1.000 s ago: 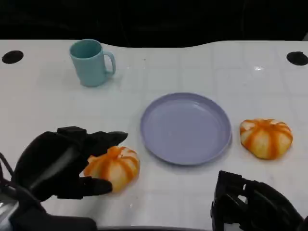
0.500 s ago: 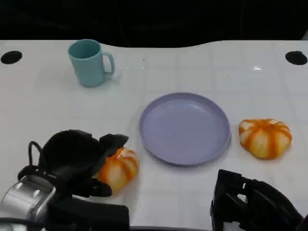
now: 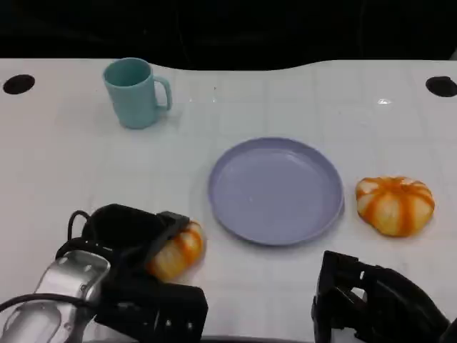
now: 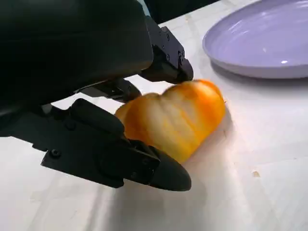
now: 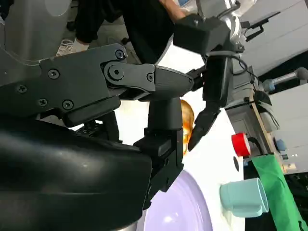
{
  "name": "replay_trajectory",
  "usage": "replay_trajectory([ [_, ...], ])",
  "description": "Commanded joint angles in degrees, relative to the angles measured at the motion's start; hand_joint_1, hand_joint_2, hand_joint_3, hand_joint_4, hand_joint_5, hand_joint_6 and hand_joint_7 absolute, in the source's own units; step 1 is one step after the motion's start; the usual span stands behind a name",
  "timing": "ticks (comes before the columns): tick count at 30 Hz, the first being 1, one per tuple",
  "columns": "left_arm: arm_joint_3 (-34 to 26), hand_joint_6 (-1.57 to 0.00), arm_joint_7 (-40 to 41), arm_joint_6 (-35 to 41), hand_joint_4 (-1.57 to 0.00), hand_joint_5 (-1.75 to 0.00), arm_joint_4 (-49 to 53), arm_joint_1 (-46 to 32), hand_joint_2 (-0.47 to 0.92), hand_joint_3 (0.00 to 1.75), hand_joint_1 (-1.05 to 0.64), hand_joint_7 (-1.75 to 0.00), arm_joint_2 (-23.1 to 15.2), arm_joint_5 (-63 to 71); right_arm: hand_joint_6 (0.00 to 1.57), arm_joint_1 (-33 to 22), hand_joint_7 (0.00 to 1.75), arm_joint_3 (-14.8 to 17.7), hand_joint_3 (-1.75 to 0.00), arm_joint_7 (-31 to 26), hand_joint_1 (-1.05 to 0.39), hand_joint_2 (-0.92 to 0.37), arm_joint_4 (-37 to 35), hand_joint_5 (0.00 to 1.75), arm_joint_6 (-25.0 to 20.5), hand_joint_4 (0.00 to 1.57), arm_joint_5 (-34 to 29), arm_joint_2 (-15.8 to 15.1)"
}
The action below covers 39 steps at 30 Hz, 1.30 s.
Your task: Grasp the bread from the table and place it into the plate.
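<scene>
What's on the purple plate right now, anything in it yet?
Nothing lies in the plate; its whole inside shows bare. One bread sits on the table beside it, with the left hand open around it and covering its left part. Another bread lies on the plate's other side.

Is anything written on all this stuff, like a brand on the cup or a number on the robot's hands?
No readable text anywhere.
Cup: plain teal, no mark.
Plate: plain purple, no mark.
Left hand and right hand: bare black shells, no label visible.

The left hand has its fingers open around the bread; the right hand sits low at the near edge, holding nothing.
</scene>
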<state>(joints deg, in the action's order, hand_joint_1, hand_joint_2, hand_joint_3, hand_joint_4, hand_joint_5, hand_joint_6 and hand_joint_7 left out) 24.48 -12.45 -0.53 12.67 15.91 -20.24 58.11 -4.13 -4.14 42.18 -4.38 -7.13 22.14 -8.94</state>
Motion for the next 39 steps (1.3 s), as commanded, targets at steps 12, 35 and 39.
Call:
replay_trajectory([
  [12, 5.72, -0.91, 37.93, -12.45, -0.73, -1.74, 27.24, 5.00, 0.85, 0.65, -0.35, -0.75, -0.15, -1.20, 0.38, -0.09, 1.75, 0.81, -0.49, 0.51, -0.53, -0.92, 0.20, 1.75, 0.30, 0.61, 0.42, -0.73],
  [35, 4.82, -0.61, 56.70, -18.29, -0.87, -1.75, 27.48, 5.96, 0.49, 1.14, -0.30, -1.75, 0.20, -7.65, 0.38, -0.40, 1.75, 0.90, -0.48, 0.25, -0.53, -0.92, 0.92, 1.75, -0.87, 0.62, 0.81, -0.83],
  [39, 2.43, -0.61, 54.25, -19.17, -0.88, -1.75, 23.15, 6.15, 0.56, 0.96, -0.29, -1.68, 0.32, -10.35, 0.39, -0.24, 1.75, 0.87, -0.48, 0.41, -0.53, -0.92, 0.43, 1.75, -0.06, 0.62, 0.34, -0.87],
])
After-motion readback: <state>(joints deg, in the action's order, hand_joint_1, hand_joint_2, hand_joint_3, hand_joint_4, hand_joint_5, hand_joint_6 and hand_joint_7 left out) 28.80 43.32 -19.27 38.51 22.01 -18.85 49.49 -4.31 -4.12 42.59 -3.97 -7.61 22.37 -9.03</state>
